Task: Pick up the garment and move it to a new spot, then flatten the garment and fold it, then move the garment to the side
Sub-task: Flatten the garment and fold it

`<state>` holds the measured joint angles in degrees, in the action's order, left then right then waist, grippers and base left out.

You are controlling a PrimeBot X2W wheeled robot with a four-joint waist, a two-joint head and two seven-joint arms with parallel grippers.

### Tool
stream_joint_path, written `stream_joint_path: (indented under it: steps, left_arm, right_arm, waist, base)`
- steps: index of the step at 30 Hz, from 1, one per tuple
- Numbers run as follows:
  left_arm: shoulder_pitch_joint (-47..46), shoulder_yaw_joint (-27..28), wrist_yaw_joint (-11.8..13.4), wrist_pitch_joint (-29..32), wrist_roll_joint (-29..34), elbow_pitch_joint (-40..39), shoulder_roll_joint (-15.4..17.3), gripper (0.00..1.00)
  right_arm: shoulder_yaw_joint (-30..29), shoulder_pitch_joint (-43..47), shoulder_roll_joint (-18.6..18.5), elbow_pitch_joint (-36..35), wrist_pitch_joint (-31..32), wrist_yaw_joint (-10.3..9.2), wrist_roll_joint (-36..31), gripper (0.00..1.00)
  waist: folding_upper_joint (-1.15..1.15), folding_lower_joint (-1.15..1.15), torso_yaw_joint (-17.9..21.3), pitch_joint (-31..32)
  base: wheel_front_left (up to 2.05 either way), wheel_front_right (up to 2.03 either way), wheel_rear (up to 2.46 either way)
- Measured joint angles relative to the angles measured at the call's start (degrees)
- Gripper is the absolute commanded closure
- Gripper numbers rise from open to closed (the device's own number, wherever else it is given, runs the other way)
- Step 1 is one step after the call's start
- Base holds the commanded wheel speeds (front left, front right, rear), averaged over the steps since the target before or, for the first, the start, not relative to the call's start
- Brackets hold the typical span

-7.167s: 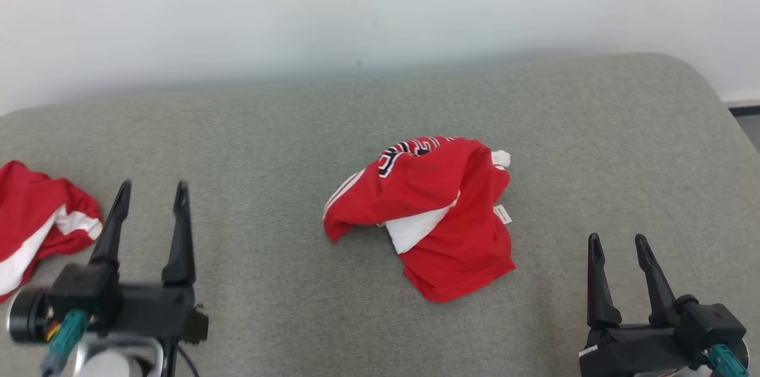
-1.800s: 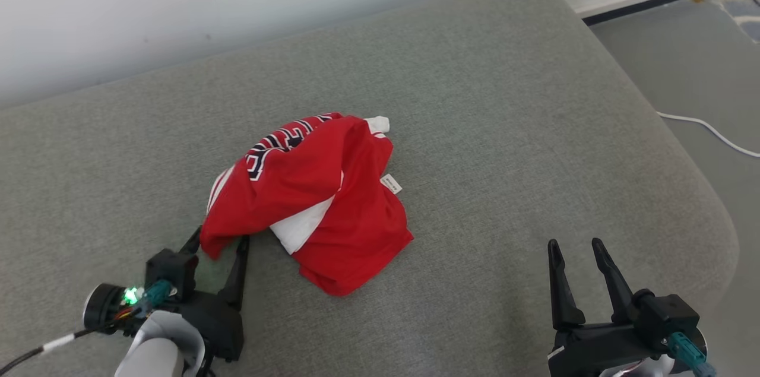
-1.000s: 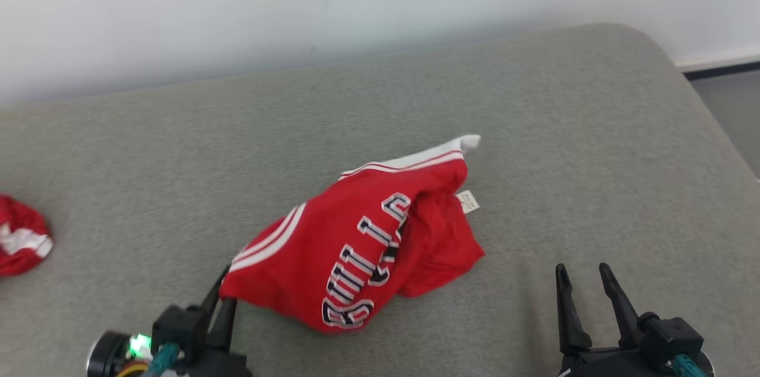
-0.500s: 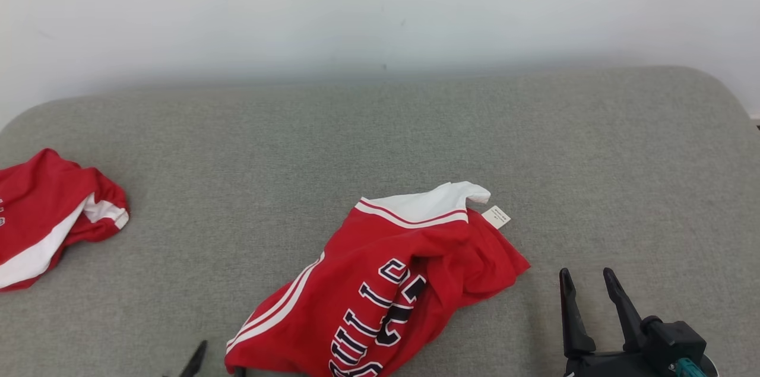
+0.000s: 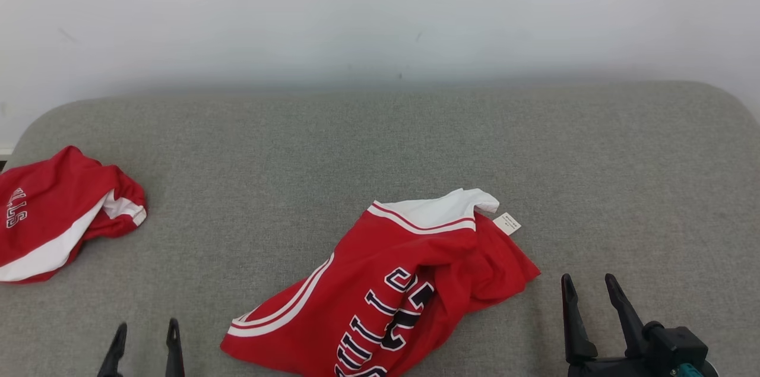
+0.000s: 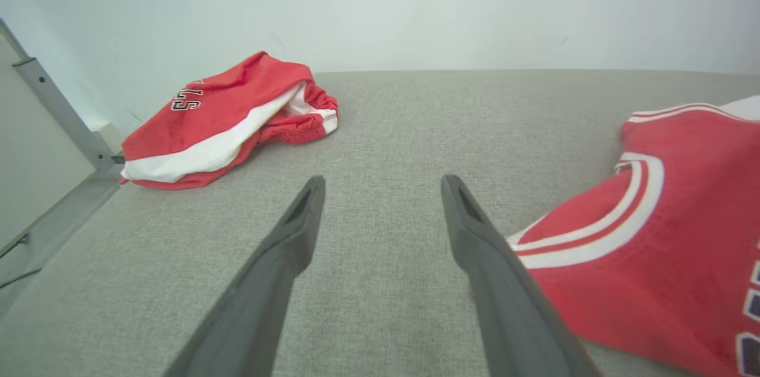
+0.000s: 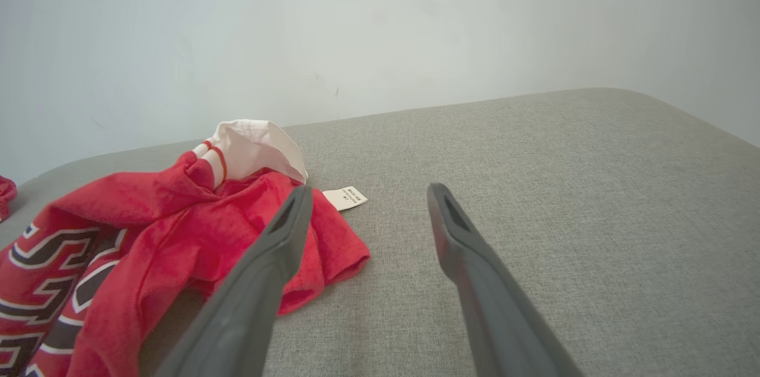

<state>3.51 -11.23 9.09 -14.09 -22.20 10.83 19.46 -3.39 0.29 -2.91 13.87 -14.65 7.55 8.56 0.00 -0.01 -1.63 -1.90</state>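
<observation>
2 red garments lie on the grey fabric-covered bench (image 5: 415,139). The garment (image 5: 404,282) for the task sits crumpled near the front edge, a little right of the middle. It has a white band at its far end, white stripes along its left hem and dark, white-edged lettering running toward the bottom of the head view. A small white label (image 5: 506,223) sticks out at its far right corner, flat on the bench. The second red garment (image 5: 59,211) is bunched at the far left, well apart from it. The left gripper (image 5: 147,325) stands just left of the garment's striped hem, fingers apart with nothing between them. The right gripper (image 5: 588,277) stands near the garment's right edge, fingers likewise apart and empty. A pale wall (image 5: 380,9) rises behind the bench.
</observation>
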Motion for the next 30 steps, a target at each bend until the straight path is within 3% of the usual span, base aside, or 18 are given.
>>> stream_joint_path:
  steps: [7,17,20,30]
  left_arm:
    - [-8.6,-1.4,-2.5,2.3,0.5,-4.1,1.3,0.0]
    - [-26.7,-4.1,-12.1,13.6,-2.9,-0.4,4.6,0.0]
    - [-30.4,-5.4,-13.9,17.5,-3.6,2.1,6.0,0.0]
    - [-35.6,-12.6,-16.2,27.9,-10.7,10.6,6.7,0.0]
  right_arm:
    - [1.0,-1.6,0.0,-0.2,0.1,0.0,0.0,0.0]
    - [3.3,-5.4,0.0,1.1,-0.1,0.0,2.4,0.0]
    - [3.9,-6.2,0.0,2.1,-0.3,0.0,3.6,0.0]
    - [5.0,-7.6,0.0,1.9,-0.5,0.0,6.6,0.0]
  waist:
    - [0.0,0.0,0.9,-1.6]
    - [0.0,0.01,6.7,-4.7]
    - [0.0,0.01,9.1,-5.7]
    - [0.01,0.02,17.1,-9.2]
  base:
    - [0.0,0.0,0.0]
    - [0.0,0.0,0.0]
    - [0.0,0.0,0.0]
    - [0.0,0.0,0.0]
